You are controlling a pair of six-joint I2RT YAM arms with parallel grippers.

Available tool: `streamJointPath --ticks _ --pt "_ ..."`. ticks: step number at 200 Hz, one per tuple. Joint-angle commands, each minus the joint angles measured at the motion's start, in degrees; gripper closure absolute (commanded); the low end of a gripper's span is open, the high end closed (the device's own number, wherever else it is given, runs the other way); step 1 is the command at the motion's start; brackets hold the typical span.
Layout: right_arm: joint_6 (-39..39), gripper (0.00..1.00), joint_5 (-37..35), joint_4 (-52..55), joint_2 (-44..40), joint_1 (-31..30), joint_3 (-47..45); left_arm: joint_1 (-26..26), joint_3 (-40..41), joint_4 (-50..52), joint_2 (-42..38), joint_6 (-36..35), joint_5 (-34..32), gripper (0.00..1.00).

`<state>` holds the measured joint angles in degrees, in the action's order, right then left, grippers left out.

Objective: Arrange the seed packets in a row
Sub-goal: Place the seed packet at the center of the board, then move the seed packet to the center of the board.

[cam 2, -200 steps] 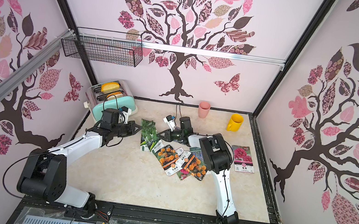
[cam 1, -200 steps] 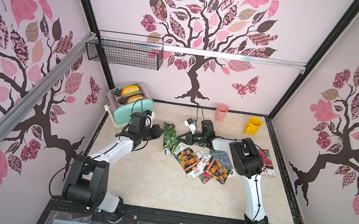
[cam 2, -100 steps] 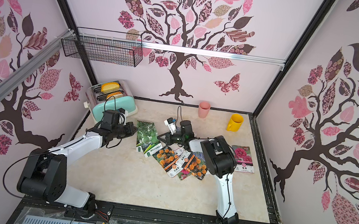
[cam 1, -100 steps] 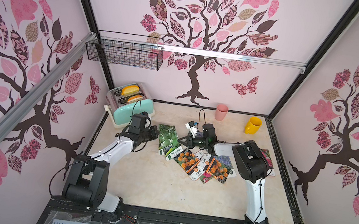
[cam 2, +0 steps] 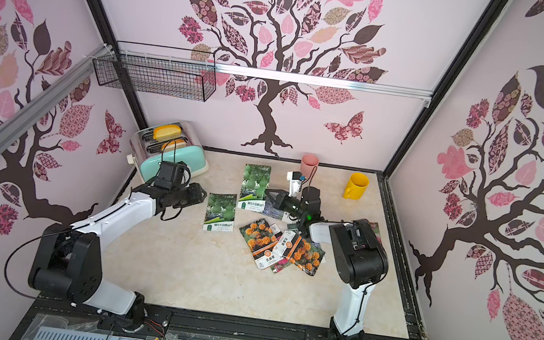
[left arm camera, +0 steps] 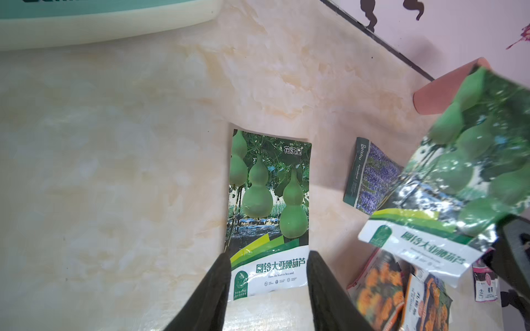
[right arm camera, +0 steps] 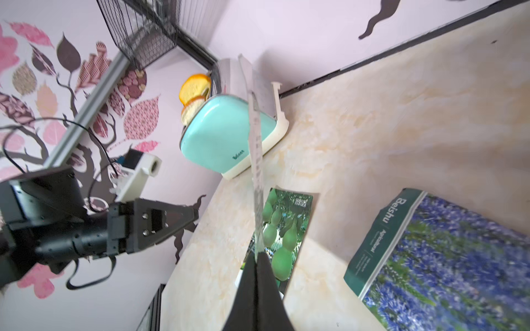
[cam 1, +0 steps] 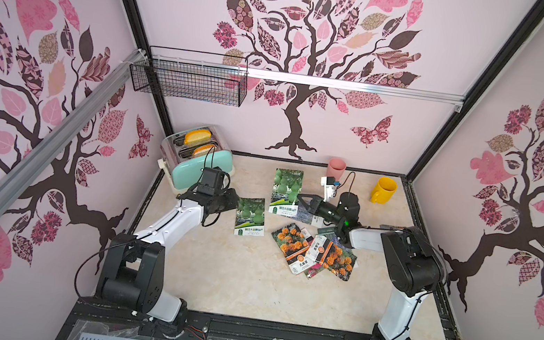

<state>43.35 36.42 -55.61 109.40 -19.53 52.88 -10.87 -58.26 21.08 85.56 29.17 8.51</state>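
Two right fingers (right arm camera: pixel 246 292) pinch packet (cam 1: pixel 287 187) (left fingers (left arm camera: pixel 213 289) apart).

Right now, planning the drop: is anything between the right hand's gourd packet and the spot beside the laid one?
Yes: the lavender packet lies close beside the laid gourd packet, leaving a gap that looks narrower than a packet.

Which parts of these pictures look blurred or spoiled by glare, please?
Left wrist view: the raised gourd packet is smeared and glare-flecked, while the flat gourd packet is crisp. Right wrist view: the lavender packet close to the lens is soft; the toaster is sharper. Both top views: evenly lit and sharp, with walls splayed by the wide lens.
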Motion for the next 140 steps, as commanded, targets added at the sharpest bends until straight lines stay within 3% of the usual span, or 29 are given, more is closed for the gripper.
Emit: streamJointPath --ticks 1,27,66,140 --pt "6.68 1.00 -2.02 -5.43 -2.38 2.18 -1.85 -3.18 -2.73 2.40 4.72 -1.22 -1.79 0.53" --pt "6.17 1.00 -2.89 -3.37 -3.94 4.25 -3.14 -6.48 -7.78 3.84 12.95 -0.25 -2.22 0.54" --pt "-1.80 1.00 -6.17 8.80 -8.08 5.73 -1.87 -8.63 -10.72 2.83 20.82 2.18 -1.96 0.55" --pt "-10.75 1.00 -10.28 21.09 -13.63 5.73 0.66 -7.63 -8.26 12.90 22.77 -1.04 -6.80 0.57"
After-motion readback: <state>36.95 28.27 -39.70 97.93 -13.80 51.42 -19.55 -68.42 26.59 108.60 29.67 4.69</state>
